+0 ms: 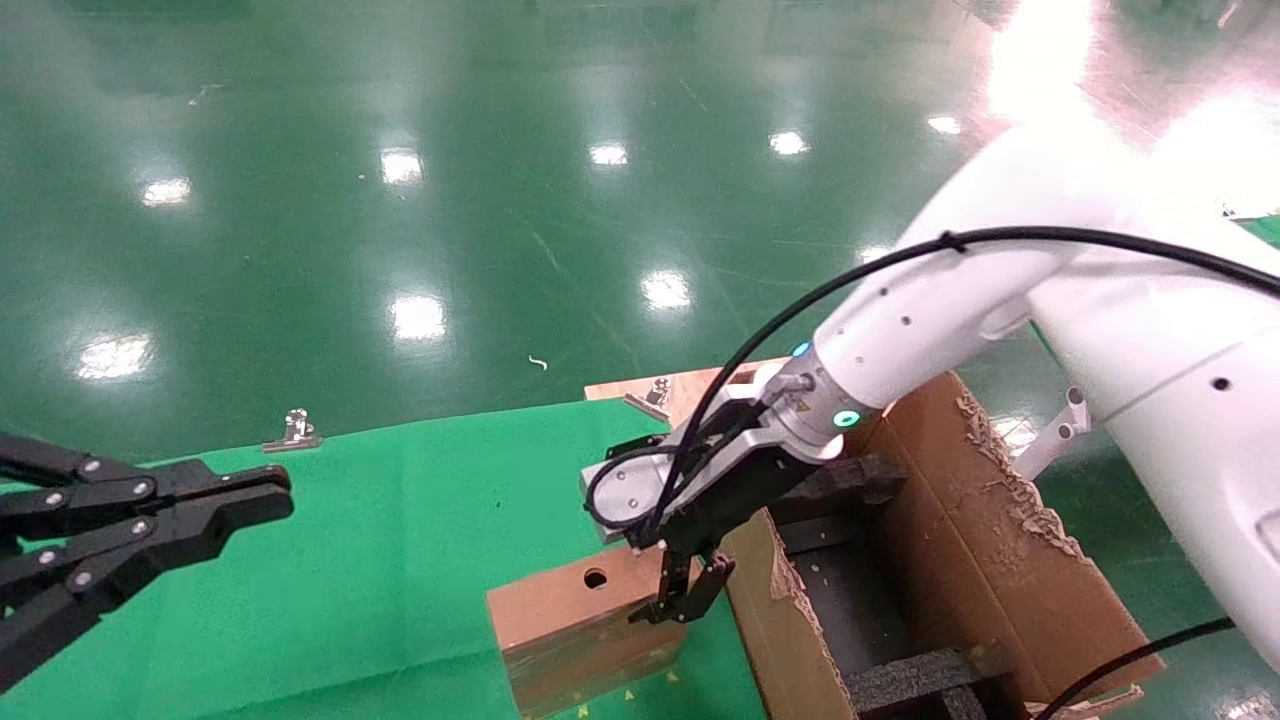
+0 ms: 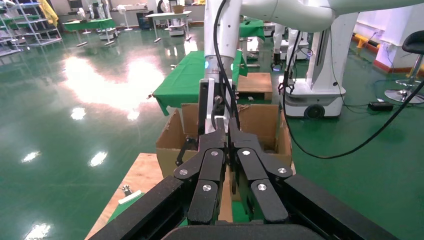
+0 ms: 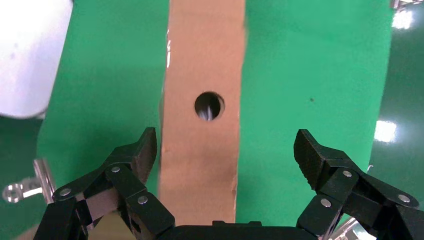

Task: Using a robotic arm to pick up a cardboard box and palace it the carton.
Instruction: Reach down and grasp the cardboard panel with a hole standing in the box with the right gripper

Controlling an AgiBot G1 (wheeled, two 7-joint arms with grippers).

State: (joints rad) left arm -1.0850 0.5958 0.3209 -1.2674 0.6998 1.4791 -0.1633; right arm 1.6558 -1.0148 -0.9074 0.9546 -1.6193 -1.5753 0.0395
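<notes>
The small brown cardboard box [image 1: 570, 625] stands on edge on the green cloth, its round hole facing up, right beside the carton. My right gripper [image 1: 686, 596], on the white arm, is open and sits over the box's end nearest the carton. In the right wrist view the gripper [image 3: 226, 142] straddles the box [image 3: 202, 65]: one fingertip [image 3: 146, 145] is almost against one side, the other is well apart over the green cloth. The large carton [image 1: 1000, 540] with ragged flaps and black foam inside stands to the right. My left gripper [image 1: 270, 492] is shut and empty at the far left.
A green cloth [image 1: 380, 560] covers the table. Metal clips [image 1: 293, 430] hold the cloth at its far edge, and another clip [image 1: 655, 392] sits on the wooden board behind. The left wrist view shows its shut gripper [image 2: 228, 131] facing the carton [image 2: 260, 120] and right arm [image 2: 220, 50].
</notes>
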